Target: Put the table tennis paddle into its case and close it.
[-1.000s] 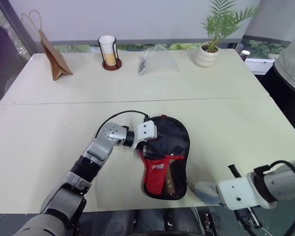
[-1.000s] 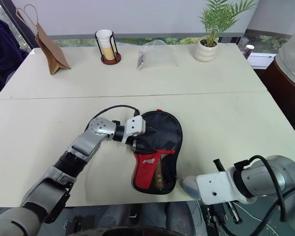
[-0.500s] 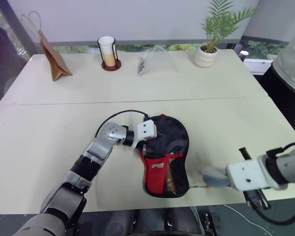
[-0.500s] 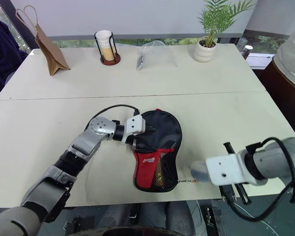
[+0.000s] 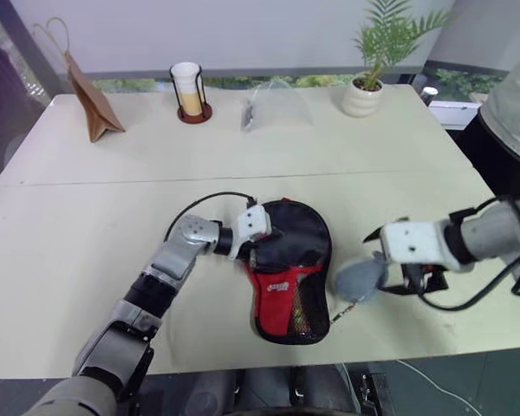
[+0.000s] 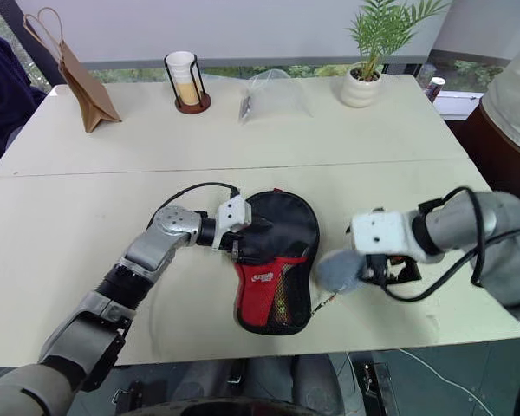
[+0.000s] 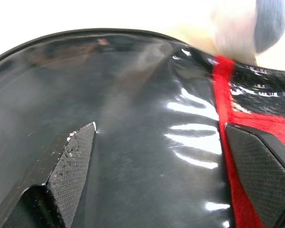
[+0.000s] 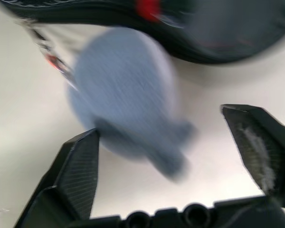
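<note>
One black and red case (image 5: 290, 277) lies near the front edge of the table (image 5: 87, 217), and from where I stand the paddle must already be inside it, since no bat lies loose anywhere on the table and the pouch looks filled out; I can't see the paddle itself. What seems left is the closing: a small chain or zip pull (image 5: 342, 312) trails off the case's lower right corner, and I can't tell how far the zip has run. The left gripper (image 7: 156, 180) rests on the round black part of the case with its jaws spread wide, pressing on the fabric rather than pinching it. The right gripper (image 8: 180, 161) hovers just right of the case, jaws wide apart and clamping nothing, with a soft grey-blue tassel-like lump (image 5: 357, 277) dangling between the fingers, blurred. Counting things: one case, two grippers, and along the far side of the table one brown paper bag (image 5: 91, 100), one cup in a wire holder (image 5: 189, 87), one clear plastic bag (image 5: 277, 108) and one potted plant (image 5: 368, 87).
</note>
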Action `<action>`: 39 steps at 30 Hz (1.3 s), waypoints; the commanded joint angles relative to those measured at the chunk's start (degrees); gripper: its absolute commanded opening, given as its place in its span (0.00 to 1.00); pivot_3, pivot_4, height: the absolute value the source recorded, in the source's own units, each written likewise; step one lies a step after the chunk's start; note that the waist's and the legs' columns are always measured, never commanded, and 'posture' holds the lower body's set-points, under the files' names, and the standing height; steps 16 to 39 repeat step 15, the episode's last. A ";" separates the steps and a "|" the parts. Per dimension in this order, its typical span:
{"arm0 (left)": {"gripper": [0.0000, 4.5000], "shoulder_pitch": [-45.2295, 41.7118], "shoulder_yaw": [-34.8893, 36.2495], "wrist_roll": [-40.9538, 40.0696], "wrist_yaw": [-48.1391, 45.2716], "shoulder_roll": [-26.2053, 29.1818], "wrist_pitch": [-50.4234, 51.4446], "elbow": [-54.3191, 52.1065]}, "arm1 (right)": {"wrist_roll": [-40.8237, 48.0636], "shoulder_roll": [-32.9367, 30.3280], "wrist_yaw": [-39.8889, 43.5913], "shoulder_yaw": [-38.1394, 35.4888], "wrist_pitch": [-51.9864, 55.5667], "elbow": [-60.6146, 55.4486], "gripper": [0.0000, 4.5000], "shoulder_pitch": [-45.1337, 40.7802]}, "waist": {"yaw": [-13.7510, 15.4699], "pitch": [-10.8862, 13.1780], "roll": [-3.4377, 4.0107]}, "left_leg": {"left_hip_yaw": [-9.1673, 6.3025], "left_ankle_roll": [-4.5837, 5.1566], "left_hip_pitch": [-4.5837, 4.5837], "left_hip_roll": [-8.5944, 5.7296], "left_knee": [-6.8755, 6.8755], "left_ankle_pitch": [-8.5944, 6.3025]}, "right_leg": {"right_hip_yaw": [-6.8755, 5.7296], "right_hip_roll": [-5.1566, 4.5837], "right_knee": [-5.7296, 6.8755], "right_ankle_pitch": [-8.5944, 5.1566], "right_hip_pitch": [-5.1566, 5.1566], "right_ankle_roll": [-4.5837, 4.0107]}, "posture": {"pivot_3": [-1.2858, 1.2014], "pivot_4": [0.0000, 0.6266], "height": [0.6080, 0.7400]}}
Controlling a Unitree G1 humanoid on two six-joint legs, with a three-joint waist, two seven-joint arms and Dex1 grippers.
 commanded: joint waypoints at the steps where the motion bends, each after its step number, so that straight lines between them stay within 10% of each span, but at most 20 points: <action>1: 1.00 0.01 5.58 -6.07 -1.37 2.77 6.87 -7.14 | 6.61 -1.33 1.83 -6.06 5.15 2.21 0.93 -4.73 | 0.09 0.06 0.06 | -0.01 0.02 -0.14 0.01 0.00 0.01 | -0.01 0.05 0.02 0.01 -0.15 0.00 | 0.52 0.24 0.95; 15: 1.00 9.23 24.91 -27.29 -4.14 25.07 29.64 -35.83 | 24.32 2.32 -4.02 -19.30 23.81 -0.47 0.93 -2.59 | -0.33 0.59 0.27 | 0.06 0.04 -0.95 -0.04 0.05 0.02 | 0.07 0.01 0.14 0.04 -1.00 -0.02 | 0.52 0.24 0.95; 39: 1.00 9.23 24.91 -27.29 -4.14 25.07 29.64 -35.83 | 24.32 2.32 -4.02 -19.30 23.81 -0.47 0.93 -2.59 | -0.33 0.59 0.27 | 0.06 0.04 -0.95 -0.04 0.05 0.02 | 0.07 0.01 0.14 0.04 -1.00 -0.02 | 0.52 0.24 0.95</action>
